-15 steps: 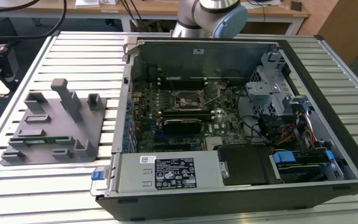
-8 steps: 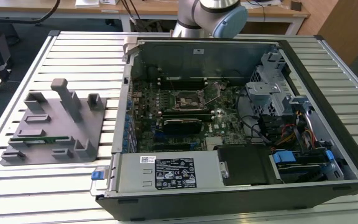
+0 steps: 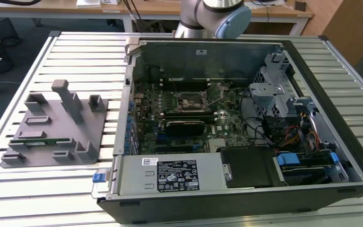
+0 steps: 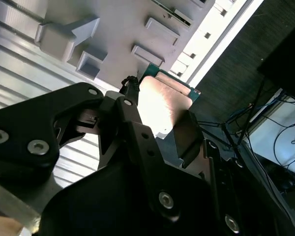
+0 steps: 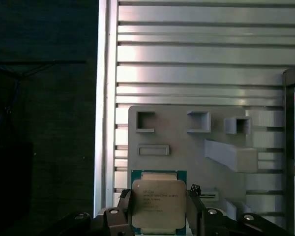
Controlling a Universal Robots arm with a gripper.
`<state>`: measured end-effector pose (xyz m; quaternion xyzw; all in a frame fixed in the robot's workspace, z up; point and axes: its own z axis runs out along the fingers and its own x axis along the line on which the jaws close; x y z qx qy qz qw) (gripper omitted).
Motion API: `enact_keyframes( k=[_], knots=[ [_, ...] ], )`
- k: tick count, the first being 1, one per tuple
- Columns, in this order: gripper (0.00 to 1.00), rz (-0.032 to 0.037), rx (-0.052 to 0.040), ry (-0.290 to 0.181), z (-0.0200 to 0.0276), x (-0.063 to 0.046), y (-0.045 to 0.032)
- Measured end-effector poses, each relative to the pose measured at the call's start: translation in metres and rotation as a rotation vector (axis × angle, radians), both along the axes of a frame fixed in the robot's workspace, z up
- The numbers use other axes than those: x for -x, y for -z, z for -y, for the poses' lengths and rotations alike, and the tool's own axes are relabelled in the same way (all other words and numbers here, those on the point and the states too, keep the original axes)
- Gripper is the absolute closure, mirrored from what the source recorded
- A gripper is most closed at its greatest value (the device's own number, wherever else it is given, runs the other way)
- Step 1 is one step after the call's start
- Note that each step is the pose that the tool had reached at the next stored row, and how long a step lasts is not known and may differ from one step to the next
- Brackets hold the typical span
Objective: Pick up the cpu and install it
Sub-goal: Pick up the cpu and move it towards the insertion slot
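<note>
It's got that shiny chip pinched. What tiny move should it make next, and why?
Probably start carrying it across toward the socket. The gripper is shut on the cpu, which looks lifted above the gray tray, while the socket sits apart from the tray, inside the open case.

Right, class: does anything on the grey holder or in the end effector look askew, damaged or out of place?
Nothing stands out. The cpu sits square in the end effector, and the green memory stick stands on edge in its slot on the grey holder.
</note>
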<state>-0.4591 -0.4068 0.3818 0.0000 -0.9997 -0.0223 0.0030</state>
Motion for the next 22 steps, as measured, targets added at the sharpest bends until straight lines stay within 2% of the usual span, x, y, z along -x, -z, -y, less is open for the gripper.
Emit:
enact_keyframes(
  k=[1,4,5,12,17,22],
  knots=[
    [0.47,-0.0001,0.0,0.0,-0.0002,0.0,-0.0036],
    [0.47,-0.0001,0.0001,0.0,-0.0009,0.0,-0.0218],
    [0.47,-0.0003,0.0001,0.0,-0.0009,0.0,-0.0244],
    [0.47,-0.0001,0.0,0.0,-0.001,-0.002,-0.0249],
    [0.47,0.0,0.0,0.0,-0.0009,-0.021,-0.0248],
    [0.47,-0.0001,0.0001,0.0,-0.001,-0.032,-0.0248]
  ],
)
